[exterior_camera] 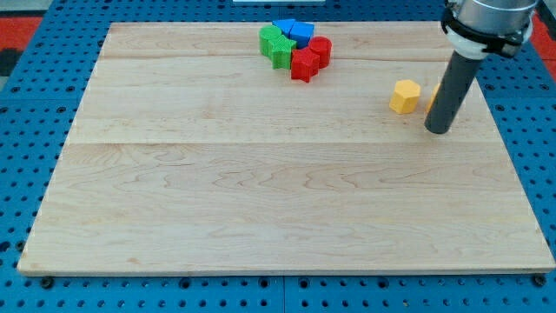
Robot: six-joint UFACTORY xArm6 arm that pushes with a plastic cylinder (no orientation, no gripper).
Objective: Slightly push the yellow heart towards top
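Yellow heart (432, 97) — mostly hidden behind my tip (439, 130).

Illumination is bright, even and diffuse, apparently overhead. The wooden board (278, 165) shows no glare or hot spots. Shadows are faint: a soft one beneath the far block cluster (295, 48) and at my tip (440, 130). Focus is slightly soft throughout, with compression blur on edges. No obvious distortion at frame borders.
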